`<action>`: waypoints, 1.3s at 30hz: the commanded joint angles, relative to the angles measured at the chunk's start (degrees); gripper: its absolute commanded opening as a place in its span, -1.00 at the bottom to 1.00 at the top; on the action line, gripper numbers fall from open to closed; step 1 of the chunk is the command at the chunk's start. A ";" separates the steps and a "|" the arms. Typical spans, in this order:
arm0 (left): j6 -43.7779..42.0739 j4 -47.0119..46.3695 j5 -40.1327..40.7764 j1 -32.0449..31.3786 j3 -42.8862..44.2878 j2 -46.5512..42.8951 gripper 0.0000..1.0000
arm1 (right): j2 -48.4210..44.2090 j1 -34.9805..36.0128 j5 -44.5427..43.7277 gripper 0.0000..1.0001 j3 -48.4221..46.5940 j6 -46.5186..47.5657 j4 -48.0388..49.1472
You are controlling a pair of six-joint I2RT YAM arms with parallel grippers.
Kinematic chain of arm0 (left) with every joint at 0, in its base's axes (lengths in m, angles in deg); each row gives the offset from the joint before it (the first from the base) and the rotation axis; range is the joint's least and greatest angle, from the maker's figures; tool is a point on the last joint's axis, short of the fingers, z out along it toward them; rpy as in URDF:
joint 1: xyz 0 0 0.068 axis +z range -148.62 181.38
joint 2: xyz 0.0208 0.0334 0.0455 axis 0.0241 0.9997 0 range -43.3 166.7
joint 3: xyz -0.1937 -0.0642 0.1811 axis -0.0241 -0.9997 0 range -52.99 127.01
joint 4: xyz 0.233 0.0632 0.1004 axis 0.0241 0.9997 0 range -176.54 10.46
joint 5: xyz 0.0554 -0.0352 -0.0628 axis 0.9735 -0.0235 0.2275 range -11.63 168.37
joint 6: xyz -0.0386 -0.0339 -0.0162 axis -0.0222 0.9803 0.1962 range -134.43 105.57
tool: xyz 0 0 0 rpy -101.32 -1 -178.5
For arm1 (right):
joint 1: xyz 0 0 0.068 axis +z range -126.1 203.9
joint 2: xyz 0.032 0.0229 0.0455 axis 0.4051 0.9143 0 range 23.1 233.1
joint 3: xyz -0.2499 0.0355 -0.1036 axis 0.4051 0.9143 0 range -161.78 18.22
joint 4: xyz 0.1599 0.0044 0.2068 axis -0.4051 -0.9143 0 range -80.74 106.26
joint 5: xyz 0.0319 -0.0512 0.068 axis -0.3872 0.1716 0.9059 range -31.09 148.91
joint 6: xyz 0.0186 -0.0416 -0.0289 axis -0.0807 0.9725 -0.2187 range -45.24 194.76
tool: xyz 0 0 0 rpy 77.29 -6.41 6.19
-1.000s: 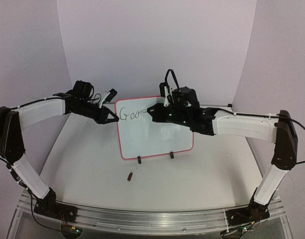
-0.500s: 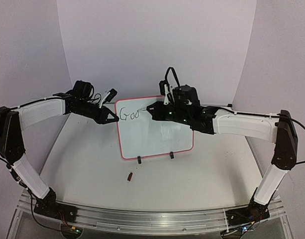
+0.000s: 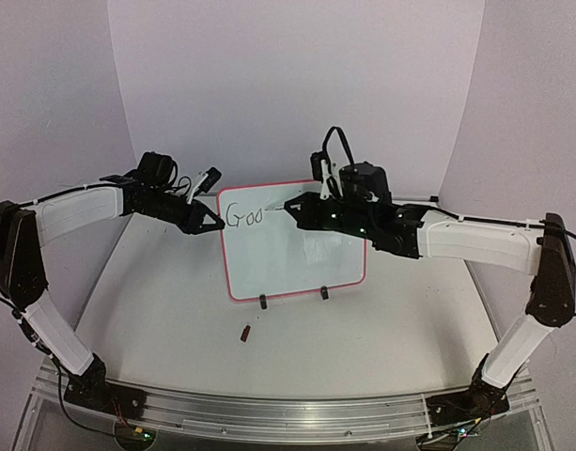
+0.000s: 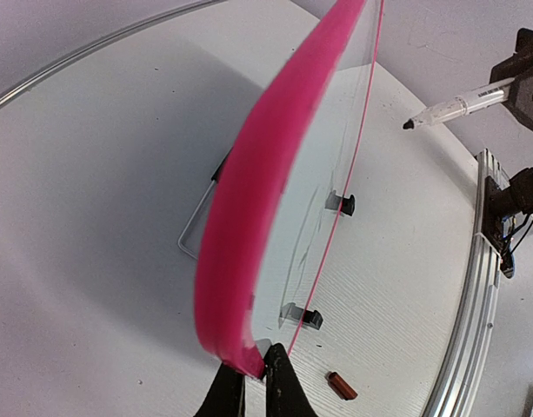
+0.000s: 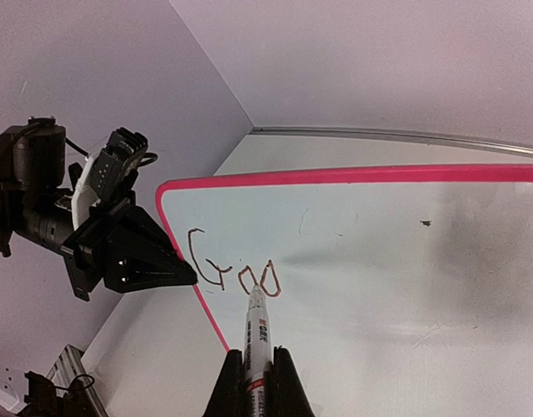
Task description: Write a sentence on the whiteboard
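Right end effector (image 5: 256, 369) clamped on marker (image 5: 256, 326), tip aimed frame-left beside the last "o" of the sentence (image 3: 243, 216) on the mid-frame upright whiteboard (image 3: 297, 272), next letter lies rightward; left end effector (image 4: 256, 375) pinched together on the board's left frame edge.

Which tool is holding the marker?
The right tool: the marker sticks out of it. The left tool pinches the whiteboard by its pink edge instead.

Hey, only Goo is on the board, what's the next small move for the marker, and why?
Probably press the marker tip onto the whiteboard just after the second o and start a d. Only Goo is written, the tip seems lifted off the surface in the left wrist view, and the left pincer steadies the board's edge.
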 commanded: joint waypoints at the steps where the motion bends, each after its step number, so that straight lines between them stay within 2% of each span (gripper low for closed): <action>1: -2.49 1.12 3.86 -0.22 0.88 -0.29 -1.00 | 0.38 -0.99 -0.38 -1.00 -0.67 -0.65 1.76; 24: -2.64 1.12 3.87 -0.26 1.02 -0.11 -1.00 | 4.36 -1.74 -0.17 -1.00 -3.88 -0.19 1.67; 39: -2.61 1.17 3.78 -0.24 0.98 0.05 -1.00 | 5.45 -1.76 0.91 -1.00 -1.63 -1.05 -0.27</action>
